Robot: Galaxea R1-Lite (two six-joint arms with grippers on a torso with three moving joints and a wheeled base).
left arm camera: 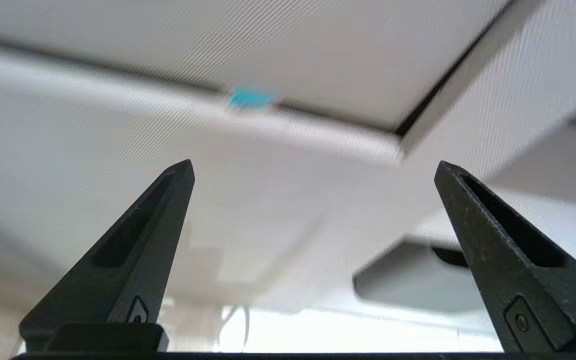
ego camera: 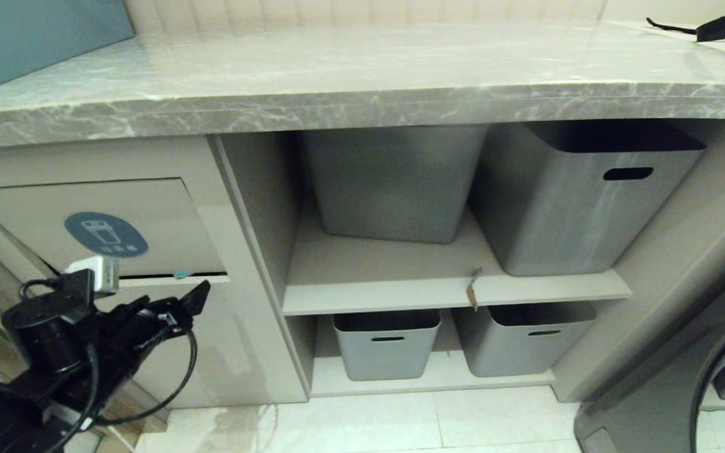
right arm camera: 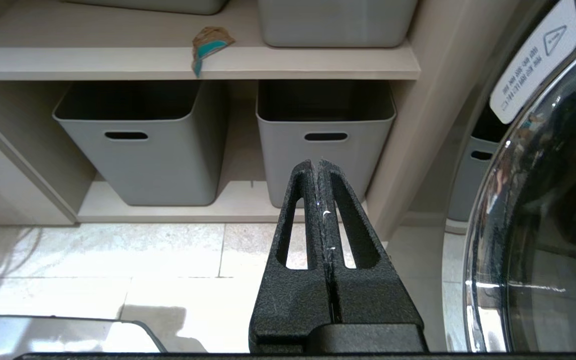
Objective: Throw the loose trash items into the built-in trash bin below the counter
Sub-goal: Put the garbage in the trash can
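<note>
Left gripper (ego camera: 148, 296) is held wide open and empty below the bin flap (ego camera: 95, 223); cardboard scrap (ego camera: 474, 288) overhanging the shelf (ego camera: 400, 296) edge, judged light and floppy, is best pinched at its hanging end.

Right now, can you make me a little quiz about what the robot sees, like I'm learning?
1. True or false: the left end effector is open and holds nothing.
2. Where is the scrap lying? A) on the counter B) on the shelf edge, between two tubs C) on the floor
3. What small teal thing pokes out under the bin flap?

Key: 1. True. 2. B. 3. A teal bit, seemingly trash caught in the gap.
</note>
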